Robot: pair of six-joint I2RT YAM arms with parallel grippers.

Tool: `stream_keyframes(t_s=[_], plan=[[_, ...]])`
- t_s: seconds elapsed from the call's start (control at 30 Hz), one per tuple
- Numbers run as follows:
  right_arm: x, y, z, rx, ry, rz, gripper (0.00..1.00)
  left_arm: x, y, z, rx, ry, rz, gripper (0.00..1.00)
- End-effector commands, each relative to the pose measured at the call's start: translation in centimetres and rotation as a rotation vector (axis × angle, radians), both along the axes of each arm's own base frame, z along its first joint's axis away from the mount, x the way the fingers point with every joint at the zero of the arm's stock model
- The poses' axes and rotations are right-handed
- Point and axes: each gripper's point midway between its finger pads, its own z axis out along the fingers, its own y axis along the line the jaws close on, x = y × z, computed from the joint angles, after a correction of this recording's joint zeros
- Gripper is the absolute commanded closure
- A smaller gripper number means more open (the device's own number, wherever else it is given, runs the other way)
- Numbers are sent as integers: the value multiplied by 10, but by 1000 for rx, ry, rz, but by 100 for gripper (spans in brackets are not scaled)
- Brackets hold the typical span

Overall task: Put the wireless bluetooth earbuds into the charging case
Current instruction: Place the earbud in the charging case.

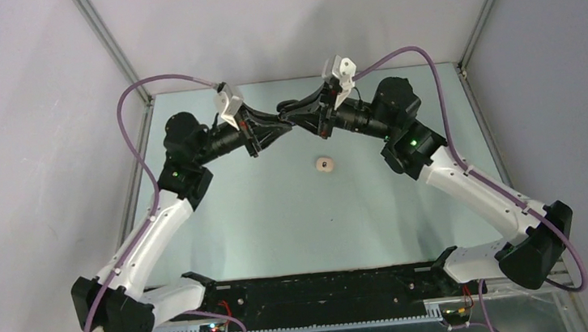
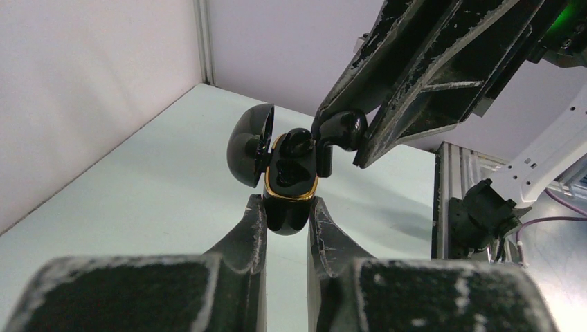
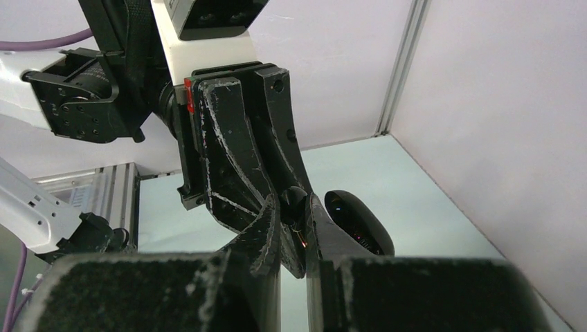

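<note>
Out from the arm bases, on the pale green table, a small cream-white piece lies by itself at mid-table. From above it is too small to name surely; it may be the cream-white earbud. It is well apart from both grippers.

Beyond it, toward the far edge, the two grippers meet tip to tip above the table. The left gripper has its jaws pinched on the lower body of a black charging case with a gold rim. The case is held upright, with its hinged lid swung open to the left. In the upper pocket of the case sits a dark rounded shape, seemingly a black earbud already in place.

The right gripper comes in from the opposite side. Its jaws are closed on another black earbud, whose stem points down and rests against the gold rim at the case's right edge, over the open pocket. The earbud is not seated.
</note>
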Motion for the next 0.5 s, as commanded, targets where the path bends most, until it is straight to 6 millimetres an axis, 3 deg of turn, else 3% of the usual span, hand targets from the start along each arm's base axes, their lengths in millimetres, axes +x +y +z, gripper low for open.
stream_keyframes(t_s=[0.0, 0.47], plan=[[5, 1, 11, 35, -20, -44, 100, -9, 3, 20, -45, -60, 8, 100], [13, 5, 3, 14, -30, -100, 100, -13, 4, 22, -45, -83, -2, 100]])
